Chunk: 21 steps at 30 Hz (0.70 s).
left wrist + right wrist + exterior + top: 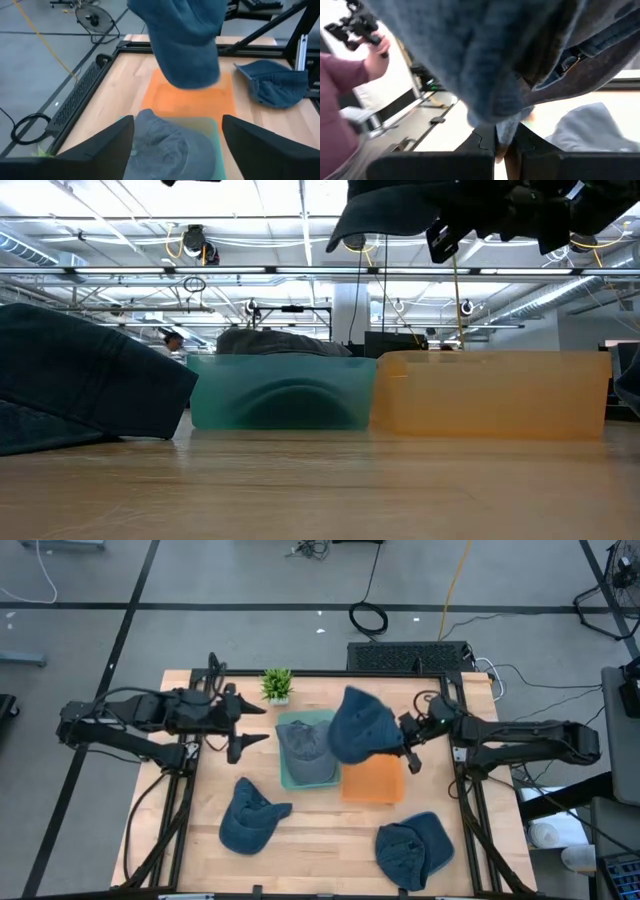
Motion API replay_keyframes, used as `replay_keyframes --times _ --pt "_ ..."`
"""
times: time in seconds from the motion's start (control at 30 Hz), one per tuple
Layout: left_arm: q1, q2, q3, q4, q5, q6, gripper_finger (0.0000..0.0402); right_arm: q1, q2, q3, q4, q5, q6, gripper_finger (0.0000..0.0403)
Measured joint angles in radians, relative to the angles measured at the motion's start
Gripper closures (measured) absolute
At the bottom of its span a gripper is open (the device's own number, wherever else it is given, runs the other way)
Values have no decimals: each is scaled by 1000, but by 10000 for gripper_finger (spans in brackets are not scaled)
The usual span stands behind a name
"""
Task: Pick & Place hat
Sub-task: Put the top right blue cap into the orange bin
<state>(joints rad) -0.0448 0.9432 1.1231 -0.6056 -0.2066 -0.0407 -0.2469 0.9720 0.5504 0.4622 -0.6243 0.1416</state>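
Observation:
A blue denim hat (358,725) hangs in the air over the teal bin (290,780) and the orange bin (372,785). My right gripper (407,750) is shut on it at its right side. The teal bin holds a grey hat (305,745), which also shows in the left wrist view as the grey hat (160,150). My left gripper (255,725) is open and hovers left of the teal bin, touching nothing. In the low view the denim hat (395,210) is high above both bins. My right gripper pinches a bunched fold of the denim hat's edge (504,127) between its two fingers, on the side facing the table's right. The fingers reach in from the right, roughly level. The hat is lifted clear and droops away from the fingers over the bins.
Two more blue hats lie on the table, one near the front left (250,815) and one near the front right (415,848). A small potted plant (277,685) stands at the far edge. A person's hand and maroon sleeve (340,85) show beyond the table.

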Motion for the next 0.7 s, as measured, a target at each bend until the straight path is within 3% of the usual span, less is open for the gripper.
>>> replay_keyframes --times 0.27,0.7 --pt "1 169 170 -13 131 39 43 112 97 0 31 27 16 403" --pt "1 367 340 -10 217 63 43 243 215 133 -63 18 28 403"
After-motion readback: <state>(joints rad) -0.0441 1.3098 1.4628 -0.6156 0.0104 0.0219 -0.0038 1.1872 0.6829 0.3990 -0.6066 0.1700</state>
